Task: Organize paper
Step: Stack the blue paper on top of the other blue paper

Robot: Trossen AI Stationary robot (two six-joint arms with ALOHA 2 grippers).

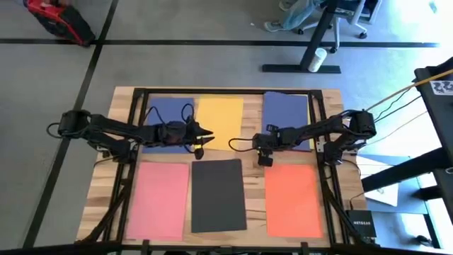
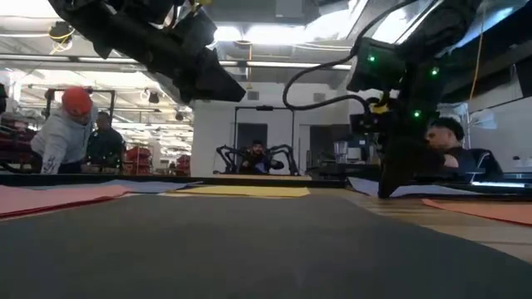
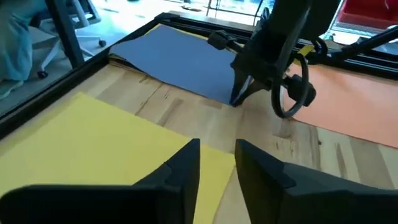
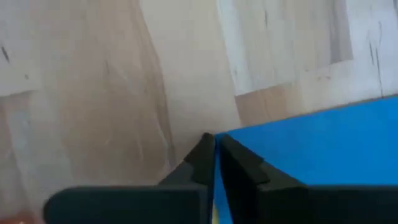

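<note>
Paper sheets lie flat on the wooden table. In the far row are a blue sheet (image 1: 170,115), a yellow sheet (image 1: 220,120) and another blue sheet (image 1: 287,113). The near row has a pink sheet (image 1: 159,200), a black sheet (image 1: 218,195) and an orange sheet (image 1: 291,200). My right gripper (image 1: 263,157) stands at the right blue sheet's near-left corner, shut on it. My left gripper (image 1: 209,133) hovers open above the yellow sheet's near edge (image 3: 124,149), raised off the table in the low view (image 2: 220,83). My right gripper pinches the right blue sheet's near-left corner (image 4: 231,142) between its two fingers. The fingers come from above and point down (image 3: 239,96). The rest of the sheet (image 3: 180,59) lies flat on the table, over a yellow sheet whose edge (image 1: 310,120) shows.
Black frame rails (image 1: 134,142) run along the table's left, right and far sides. A cable loop (image 3: 292,99) hangs beside my right gripper. Bare wood (image 3: 205,127) lies between the yellow and blue sheets. People (image 2: 71,133) stand in the room beyond the table.
</note>
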